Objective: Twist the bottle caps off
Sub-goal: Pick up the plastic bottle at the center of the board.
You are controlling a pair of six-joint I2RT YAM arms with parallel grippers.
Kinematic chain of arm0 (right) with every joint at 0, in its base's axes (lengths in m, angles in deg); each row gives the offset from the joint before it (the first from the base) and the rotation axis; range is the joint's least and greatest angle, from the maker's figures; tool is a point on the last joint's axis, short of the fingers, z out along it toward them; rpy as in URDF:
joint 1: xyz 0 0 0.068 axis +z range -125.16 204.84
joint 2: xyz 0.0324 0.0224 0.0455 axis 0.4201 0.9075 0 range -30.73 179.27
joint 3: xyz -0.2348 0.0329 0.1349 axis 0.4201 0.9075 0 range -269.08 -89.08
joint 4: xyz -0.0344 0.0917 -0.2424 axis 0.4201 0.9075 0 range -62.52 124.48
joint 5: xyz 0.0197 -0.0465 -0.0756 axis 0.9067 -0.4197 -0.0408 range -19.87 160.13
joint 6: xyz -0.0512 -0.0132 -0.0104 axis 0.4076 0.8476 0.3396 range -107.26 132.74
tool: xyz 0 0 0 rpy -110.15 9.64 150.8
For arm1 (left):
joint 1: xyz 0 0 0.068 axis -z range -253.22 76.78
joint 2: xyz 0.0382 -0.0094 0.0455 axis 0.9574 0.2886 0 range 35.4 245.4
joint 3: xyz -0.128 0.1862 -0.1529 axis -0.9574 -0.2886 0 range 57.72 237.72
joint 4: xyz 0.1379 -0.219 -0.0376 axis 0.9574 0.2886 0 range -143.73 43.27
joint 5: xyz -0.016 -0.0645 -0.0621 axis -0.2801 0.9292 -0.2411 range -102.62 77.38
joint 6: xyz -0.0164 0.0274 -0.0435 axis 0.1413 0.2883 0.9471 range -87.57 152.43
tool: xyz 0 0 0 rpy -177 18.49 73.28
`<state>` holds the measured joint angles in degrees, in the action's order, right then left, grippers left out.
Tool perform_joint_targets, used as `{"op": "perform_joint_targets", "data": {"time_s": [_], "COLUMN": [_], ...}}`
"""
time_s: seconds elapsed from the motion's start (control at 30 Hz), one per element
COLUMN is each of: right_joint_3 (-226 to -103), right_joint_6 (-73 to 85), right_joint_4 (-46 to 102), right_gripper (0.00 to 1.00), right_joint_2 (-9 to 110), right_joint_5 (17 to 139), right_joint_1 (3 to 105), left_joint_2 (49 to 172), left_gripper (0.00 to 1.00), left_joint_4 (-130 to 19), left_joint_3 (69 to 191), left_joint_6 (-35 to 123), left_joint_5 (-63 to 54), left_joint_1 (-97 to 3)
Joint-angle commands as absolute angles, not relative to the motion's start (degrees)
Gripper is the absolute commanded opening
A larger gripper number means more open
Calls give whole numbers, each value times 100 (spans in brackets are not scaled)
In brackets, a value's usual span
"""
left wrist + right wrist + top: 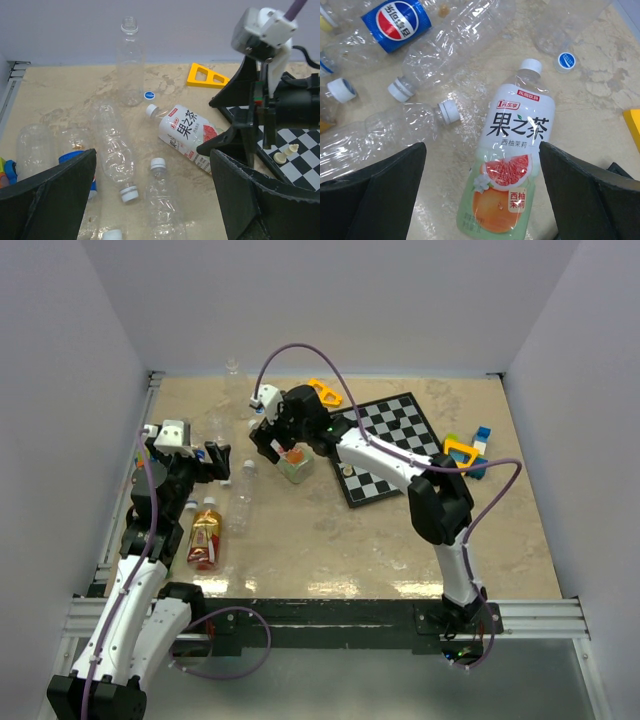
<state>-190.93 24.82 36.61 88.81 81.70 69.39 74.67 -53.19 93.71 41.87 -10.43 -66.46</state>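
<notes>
A bottle with a white, green and orange label point(512, 165) lies on the table, its white cap point(531, 66) screwed on. My right gripper point(482, 147) hovers open just above it, one finger on each side of the label. The same bottle point(295, 468) shows under that gripper point(282, 445) in the top view. My left gripper point(152, 152) is open over two lying clear bottles with white caps point(129, 193) point(158, 165). An upright clear bottle point(129, 60) has no cap, and a loose blue cap point(148, 95) lies beside it.
A cola-label bottle point(402, 19) and more clear bottles point(455, 35) lie to the left. A red-yellow label bottle point(205, 538) rests near the left arm. A chessboard point(390, 445) with a chess piece point(282, 155), a yellow triangle point(207, 76) and coloured blocks point(468, 452) are on the right.
</notes>
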Motion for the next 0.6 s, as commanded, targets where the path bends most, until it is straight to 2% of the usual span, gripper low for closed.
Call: {"op": "perform_joint_targets", "data": {"time_s": [0.0,0.27,0.57], "right_joint_3": [-19472,-19534,-19622], "right_joint_6": [2268,2171,2004], "right_joint_4": [3724,3715,3943], "right_gripper": [98,98,98], "right_joint_2": [9239,9521,9881], "right_joint_5": [7402,6679,6854], "right_joint_1": [7037,7028,6967], "left_joint_2": [7416,7433,7425], "left_gripper": [100,100,100], "left_joint_4": [-5531,-5513,-5513], "left_joint_3": [9393,9402,9393], "left_joint_6": [4228,4228,4219], "left_joint_5": [-963,-972,-972], "left_joint_1": [-6672,-6672,-6672]}}
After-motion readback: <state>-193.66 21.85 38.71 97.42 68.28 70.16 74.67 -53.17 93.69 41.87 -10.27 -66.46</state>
